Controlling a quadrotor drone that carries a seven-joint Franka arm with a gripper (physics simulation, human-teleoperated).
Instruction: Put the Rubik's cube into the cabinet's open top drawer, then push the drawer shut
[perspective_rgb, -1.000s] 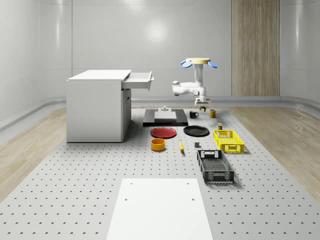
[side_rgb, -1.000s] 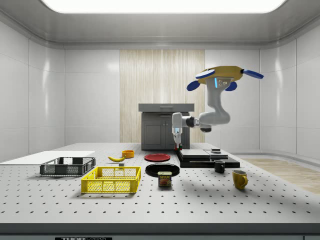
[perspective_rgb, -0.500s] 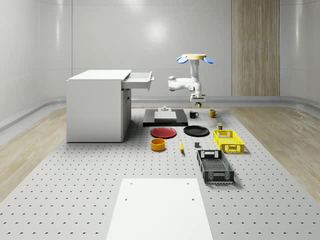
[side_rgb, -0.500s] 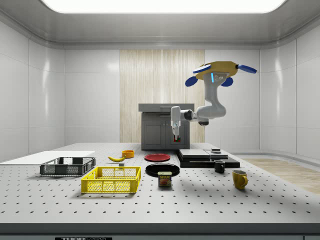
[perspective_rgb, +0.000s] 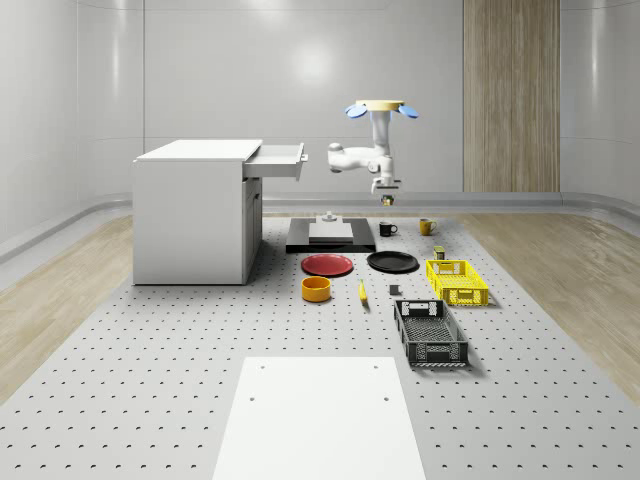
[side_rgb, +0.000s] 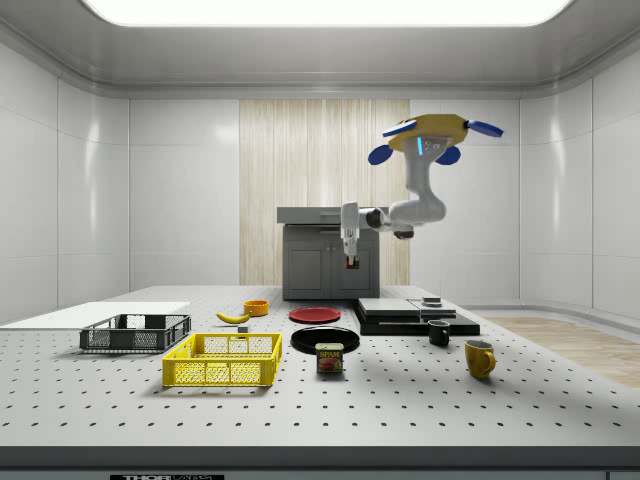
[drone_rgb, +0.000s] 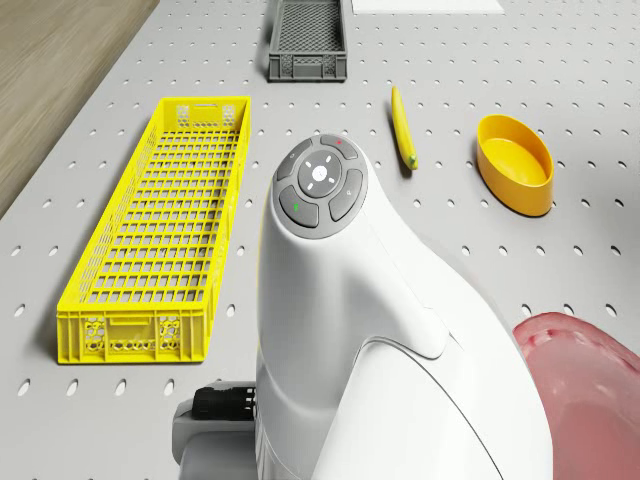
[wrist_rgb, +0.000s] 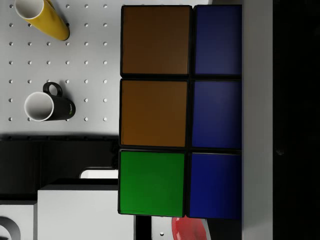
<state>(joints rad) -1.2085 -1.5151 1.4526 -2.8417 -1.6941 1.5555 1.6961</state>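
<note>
Pale-walled room, one wood-panelled strip at the back, and a grey perforated table (perspective_rgb: 150, 380) carrying your stock, listed across the whole-scene view from left to right. Item one: the white cabinet (perspective_rgb: 190, 215), its top drawer (perspective_rgb: 280, 158) pulled out toward the view's right. Item two: a black slab (perspective_rgb: 330, 238) with a white block on it, behind the red plate (perspective_rgb: 327, 265) and the orange bowl (perspective_rgb: 316, 289). Item three: your drone (perspective_rgb: 381, 108), hovering above the table's far side over the black mug (perspective_rgb: 387, 229), its white arm (perspective_rgb: 362, 158) bent toward the drawer. Item four: your gripper (perspective_rgb: 385, 197), hanging below the arm's wrist, well above the mug and apart from the drawer front. Item five: the Rubik's cube (wrist_rgb: 180, 112), clamped between the fingers; in the wrist view you see brown, green and blue tiles with the mug and the yellow mug (wrist_rgb: 45, 17) on the table beneath. Item six: a black plate (perspective_rgb: 392, 262), a banana (perspective_rgb: 362, 292), a small can (perspective_rgb: 395, 291), a yellow crate (perspective_rgb: 456, 282) and a dark crate (perspective_rgb: 430, 333). Item seven: a white sheet (perspective_rgb: 320, 415) at the near edge.
</note>
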